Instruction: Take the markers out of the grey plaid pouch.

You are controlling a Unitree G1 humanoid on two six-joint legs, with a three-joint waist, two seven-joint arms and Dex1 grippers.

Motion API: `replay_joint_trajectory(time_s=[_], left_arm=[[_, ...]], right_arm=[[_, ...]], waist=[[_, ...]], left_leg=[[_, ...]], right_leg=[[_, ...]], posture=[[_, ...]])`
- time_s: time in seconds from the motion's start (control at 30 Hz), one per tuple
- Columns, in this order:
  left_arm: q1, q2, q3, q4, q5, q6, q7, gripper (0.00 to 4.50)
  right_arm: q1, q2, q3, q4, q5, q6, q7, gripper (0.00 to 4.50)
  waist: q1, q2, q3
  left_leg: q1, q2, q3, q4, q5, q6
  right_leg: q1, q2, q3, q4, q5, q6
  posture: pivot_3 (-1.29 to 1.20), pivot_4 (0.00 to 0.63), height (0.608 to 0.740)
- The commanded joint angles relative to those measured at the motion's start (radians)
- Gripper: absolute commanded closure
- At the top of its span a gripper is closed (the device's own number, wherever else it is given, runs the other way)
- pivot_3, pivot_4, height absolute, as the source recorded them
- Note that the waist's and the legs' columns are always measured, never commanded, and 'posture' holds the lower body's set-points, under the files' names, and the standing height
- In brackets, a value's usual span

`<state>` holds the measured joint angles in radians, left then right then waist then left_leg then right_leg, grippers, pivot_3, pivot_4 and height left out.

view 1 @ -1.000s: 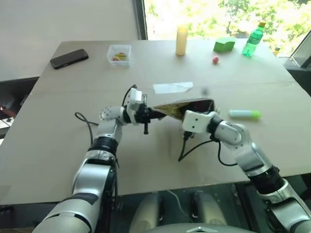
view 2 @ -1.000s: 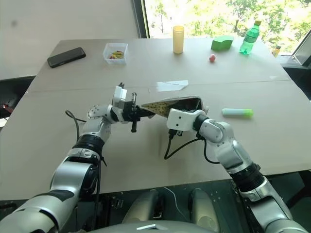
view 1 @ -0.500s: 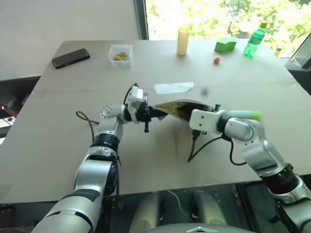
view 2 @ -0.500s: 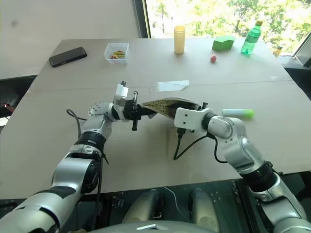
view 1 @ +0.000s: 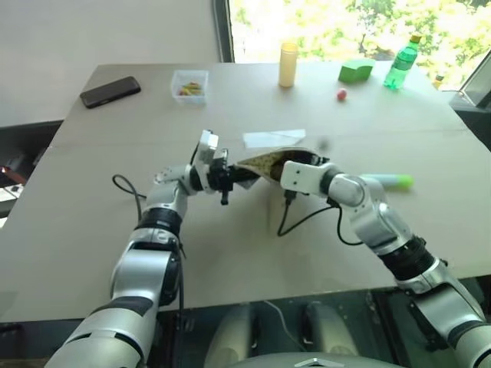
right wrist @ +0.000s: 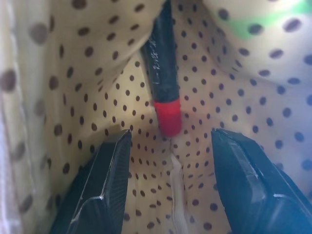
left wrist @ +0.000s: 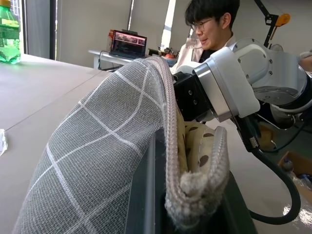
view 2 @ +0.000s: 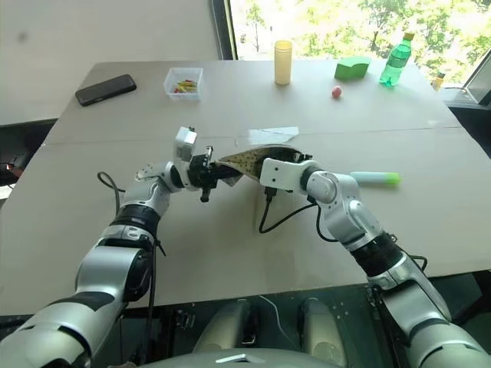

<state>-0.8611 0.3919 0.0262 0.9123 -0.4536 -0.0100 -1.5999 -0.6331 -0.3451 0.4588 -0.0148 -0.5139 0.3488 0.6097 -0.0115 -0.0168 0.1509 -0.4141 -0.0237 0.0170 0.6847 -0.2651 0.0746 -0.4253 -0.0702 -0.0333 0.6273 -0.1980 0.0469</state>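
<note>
The pouch [view 1: 268, 162] hangs over mid-table, my left gripper [view 1: 234, 176] clamped on its end. My right gripper [right wrist: 170, 190], fingers apart, is inside facing 1 black marker [right wrist: 162, 73]. Next I'd close on its red tip.

A wide pale counter [view 1: 92, 230] carries a black phone [view 1: 110, 92] near its far left corner, and a clear tub [view 1: 189, 86] of small coloured bits just right of it. Along the far edge stand a yellow cup [view 1: 288, 65], a green block [view 1: 354, 72] and a green bottle [view 1: 402, 62], with a small red ball [view 1: 341, 95] in front. A white paper scrap [view 1: 273, 138] lies mid-counter, and a pale green marker [view 1: 388, 181] lies to the right.
</note>
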Motion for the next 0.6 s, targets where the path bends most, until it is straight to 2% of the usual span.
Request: replay_joint_trajectory(time_s=[0.03, 0.17, 0.23, 0.4, 0.6], left_arm=[[-0.015, -0.005, -0.02, -0.039, -0.023, -0.012, -0.015, 4.5], [0.0, -0.012, -0.028, -0.069, -0.037, -0.008, -0.015, 4.5], [0.008, -0.014, -0.029, -0.08, -0.043, -0.008, -0.015, 4.5], [0.013, -0.017, -0.004, -0.087, -0.046, 0.003, -0.015, 4.5], [0.009, -0.013, 0.029, -0.071, -0.041, 0.014, -0.013, 4.5]], right_arm=[[0.005, 0.145, -0.136, -0.064, 0.159, 0.147, -0.015, 1.86], [0.007, 0.297, -0.252, -0.09, 0.299, 0.323, -0.035, 1.86], [0.017, 0.316, -0.25, -0.065, 0.324, 0.339, -0.041, 1.86], [0.051, 0.155, -0.088, 0.016, 0.173, 0.088, -0.088, 1.86], [0.105, 0.019, -0.019, 0.016, 0.125, -0.1, -0.079, 1.86]], waist=[[-0.001, 0.0, 0.0], [-0.001, 0.0, 0.0], [0.001, 0.0, 0.0], [0.0, 0.001, 0.0], [-0.005, 0.001, 0.0]], left_leg=[[0.0, 0.0, 0.0, 0.0, 0.0, 0.0], [0.0, 0.001, -0.001, 0.0, 0.0, 0.0], [0.0, 0.001, -0.001, 0.0, 0.0, 0.0], [0.0, -0.001, 0.0, 0.0, 0.0, 0.0], [0.0, -0.001, 0.001, -0.001, 0.0, 0.0]], right_leg=[[0.0, 0.0, 0.0, 0.0, 0.0, 0.0], [0.0, 0.001, 0.0, 0.001, 0.0, 0.0], [0.0, 0.0, 0.0, 0.001, 0.0, 0.0], [0.0, 0.0, 0.0, 0.0, 0.0, 0.0], [-0.001, 0.0, 0.001, 0.001, 0.0, 0.0]], posture=[[0.0, 0.15, 0.74], [0.0, 0.15, 0.74], [0.0, 0.15, 0.74], [0.0, 0.15, 0.74], [0.0, 0.15, 0.74]])
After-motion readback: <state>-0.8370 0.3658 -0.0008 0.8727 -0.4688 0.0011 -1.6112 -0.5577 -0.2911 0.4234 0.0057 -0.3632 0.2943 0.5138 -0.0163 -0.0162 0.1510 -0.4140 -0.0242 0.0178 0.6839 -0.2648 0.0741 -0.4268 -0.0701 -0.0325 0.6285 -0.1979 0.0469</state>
